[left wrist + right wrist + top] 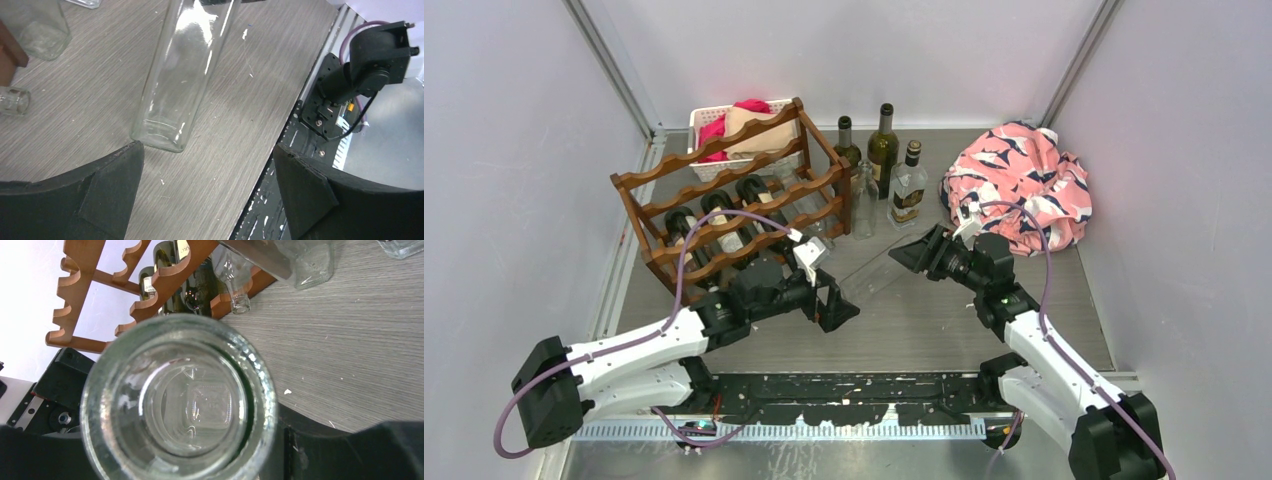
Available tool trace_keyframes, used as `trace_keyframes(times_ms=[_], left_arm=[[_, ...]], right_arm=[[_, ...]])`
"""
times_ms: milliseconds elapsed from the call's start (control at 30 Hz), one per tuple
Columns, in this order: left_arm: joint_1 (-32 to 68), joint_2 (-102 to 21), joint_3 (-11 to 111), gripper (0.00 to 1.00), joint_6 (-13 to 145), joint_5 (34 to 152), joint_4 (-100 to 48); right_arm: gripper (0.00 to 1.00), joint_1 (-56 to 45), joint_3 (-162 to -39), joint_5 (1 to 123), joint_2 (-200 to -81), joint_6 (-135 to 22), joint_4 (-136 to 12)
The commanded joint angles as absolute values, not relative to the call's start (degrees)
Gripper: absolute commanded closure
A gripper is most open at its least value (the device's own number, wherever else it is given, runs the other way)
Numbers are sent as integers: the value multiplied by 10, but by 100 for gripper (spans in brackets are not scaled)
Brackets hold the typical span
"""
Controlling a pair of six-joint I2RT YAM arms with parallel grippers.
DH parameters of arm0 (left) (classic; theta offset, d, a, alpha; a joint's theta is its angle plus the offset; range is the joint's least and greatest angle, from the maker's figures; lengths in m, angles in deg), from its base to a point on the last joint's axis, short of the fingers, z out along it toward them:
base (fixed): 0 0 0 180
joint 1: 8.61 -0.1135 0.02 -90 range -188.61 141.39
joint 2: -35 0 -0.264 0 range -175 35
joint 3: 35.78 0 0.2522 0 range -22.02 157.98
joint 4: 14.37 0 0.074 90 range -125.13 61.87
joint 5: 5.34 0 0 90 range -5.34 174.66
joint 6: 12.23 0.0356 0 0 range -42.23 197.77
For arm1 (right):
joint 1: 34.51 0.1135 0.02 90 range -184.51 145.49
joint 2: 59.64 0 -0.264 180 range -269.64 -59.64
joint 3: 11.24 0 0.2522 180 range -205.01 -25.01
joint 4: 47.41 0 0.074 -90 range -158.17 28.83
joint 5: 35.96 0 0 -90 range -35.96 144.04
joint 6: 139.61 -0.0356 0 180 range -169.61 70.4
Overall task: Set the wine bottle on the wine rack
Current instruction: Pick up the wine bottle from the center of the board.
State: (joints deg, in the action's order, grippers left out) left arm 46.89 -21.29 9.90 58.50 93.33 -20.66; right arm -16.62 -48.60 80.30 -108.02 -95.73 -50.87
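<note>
The wine bottle [879, 268], clear glass, hung slanted in the top view. Our right gripper [916, 256] clasped its neck, and our left gripper [836, 296] gaped beside its base, with the wine rack [724, 200] beyond. In the left wrist view, the bottle's base [162, 132] hung in the air just ahead of our spread fingers [110, 190], untouched. In the right wrist view, its mouth [180, 400] sat between our fingers.

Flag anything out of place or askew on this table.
The clear bottle is held slanted in the air above mid-table, neck in the right tool, while the other loose bottles stand upright at the back. A crumpled pink cloth sits heaped beside them.
</note>
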Motion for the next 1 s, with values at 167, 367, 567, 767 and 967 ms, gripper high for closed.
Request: trace_keyframes(times_ms=[167, 367, 567, 767, 967], left_arm=[[471, -191, 76, 0, 578, 895, -130], [471, -201, 77, 1, 584, 904, -142], [471, -203, 76, 1, 588, 905, -145], [471, -204, 76, 1, 592, 906, -149], [471, -199, 78, 1, 599, 906, -156]], right_arm=[[99, -167, -490, 816, -1081, -977, -430], [99, -167, -485, 816, -1084, -977, -426], [99, -167, -480, 815, -1091, -978, -420], [99, -167, -480, 816, -1096, -980, -416], [99, -167, -479, 816, -1098, -982, -414]])
